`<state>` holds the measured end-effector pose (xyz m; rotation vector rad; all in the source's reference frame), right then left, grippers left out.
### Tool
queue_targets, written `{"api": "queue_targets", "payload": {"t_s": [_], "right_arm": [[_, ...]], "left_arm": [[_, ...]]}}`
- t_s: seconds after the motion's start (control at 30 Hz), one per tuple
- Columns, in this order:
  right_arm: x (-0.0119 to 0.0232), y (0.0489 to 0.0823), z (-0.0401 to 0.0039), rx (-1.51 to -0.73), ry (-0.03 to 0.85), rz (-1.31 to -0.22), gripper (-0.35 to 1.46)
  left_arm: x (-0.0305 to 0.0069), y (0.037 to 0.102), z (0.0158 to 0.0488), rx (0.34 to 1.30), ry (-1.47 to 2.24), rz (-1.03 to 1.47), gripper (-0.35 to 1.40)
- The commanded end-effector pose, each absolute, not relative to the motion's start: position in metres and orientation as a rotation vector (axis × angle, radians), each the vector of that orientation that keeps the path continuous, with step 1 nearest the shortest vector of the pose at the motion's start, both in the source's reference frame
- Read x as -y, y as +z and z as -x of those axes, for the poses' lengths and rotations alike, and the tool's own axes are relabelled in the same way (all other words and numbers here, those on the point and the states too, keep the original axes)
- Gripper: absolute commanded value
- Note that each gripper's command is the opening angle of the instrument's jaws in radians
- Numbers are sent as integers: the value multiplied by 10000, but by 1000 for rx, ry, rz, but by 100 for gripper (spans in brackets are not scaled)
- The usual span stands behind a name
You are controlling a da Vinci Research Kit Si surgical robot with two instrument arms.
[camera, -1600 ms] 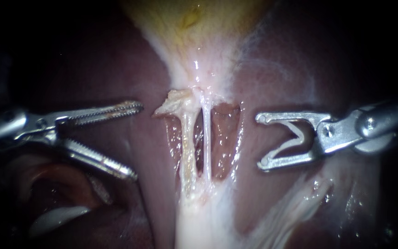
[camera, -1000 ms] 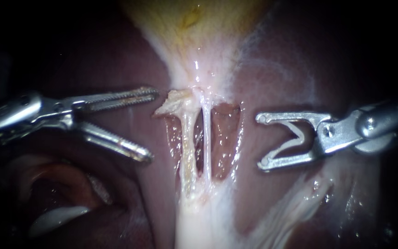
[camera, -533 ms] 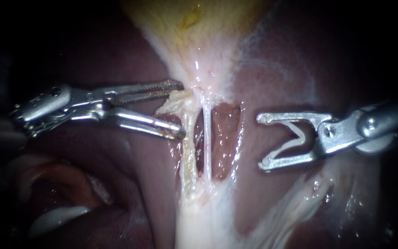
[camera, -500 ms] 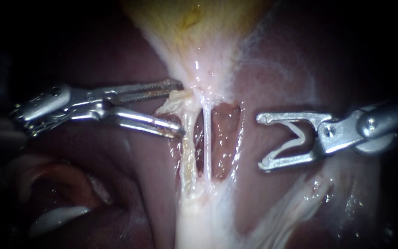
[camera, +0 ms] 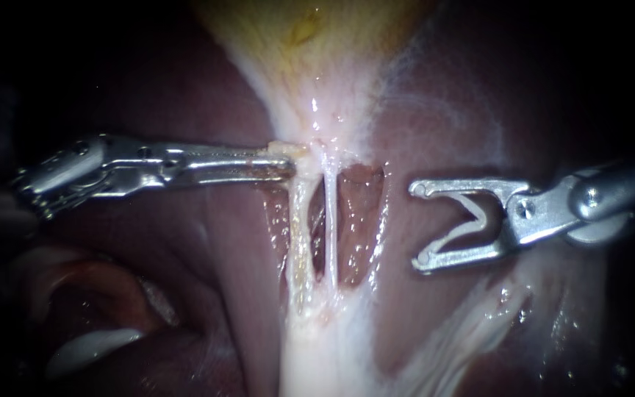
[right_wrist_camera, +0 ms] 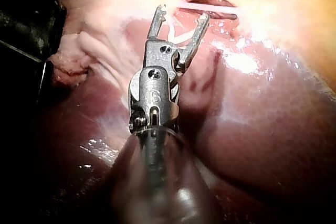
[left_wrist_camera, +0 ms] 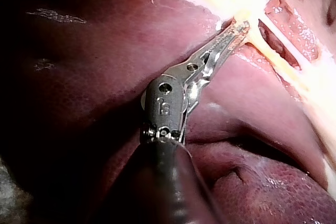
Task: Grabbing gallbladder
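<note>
The yellowish gallbladder point(camera: 317, 44) narrows downward into a pale neck, from which two thin tubes point(camera: 330, 228) run down over the dark red liver point(camera: 148, 88). My left instrument point(camera: 284, 163) comes in level from the left, and its toothed jaws are shut on the pale tissue flap point(camera: 288, 147) at the left side of the neck. The left wrist view shows the same jaws point(left_wrist_camera: 239, 32) pinching pale tissue beside the tubes point(left_wrist_camera: 283, 61). My right instrument point(camera: 417, 224) hangs to the right of the tubes, jaws wide open and holding an open V-shaped clip. In the right wrist view, its jaws point(right_wrist_camera: 180, 13) point toward a tube point(right_wrist_camera: 210, 8).
Pale fatty tissue point(camera: 317, 353) spreads below where the tubes join. A glistening fold of liver point(camera: 90, 323) lies at the lower left. White membrane strands point(camera: 472, 323) run under my right instrument.
My left instrument moved right and upward to the gallbladder's neck, and its jaws went from wide open to shut on the tissue flap. My right instrument has not moved.
</note>
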<state>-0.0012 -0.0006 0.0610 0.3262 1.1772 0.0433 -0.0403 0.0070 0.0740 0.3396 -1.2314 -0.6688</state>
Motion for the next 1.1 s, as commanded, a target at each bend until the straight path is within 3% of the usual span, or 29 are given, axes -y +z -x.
{"api": "queue_targets", "payload": {"t_s": [0.03,0.63,1.1], "right_arm": [[6,610,12,-1177,43,-326,49],[6,611,12,-1177,44,-326,49],[6,611,12,-1177,44,-326,49]], "left_arm": [[-69,738,401,1234,-669,-347,-35],[-81,671,358,1228,-706,-374,-35],[-78,659,360,1230,-717,-369,-35]]}}
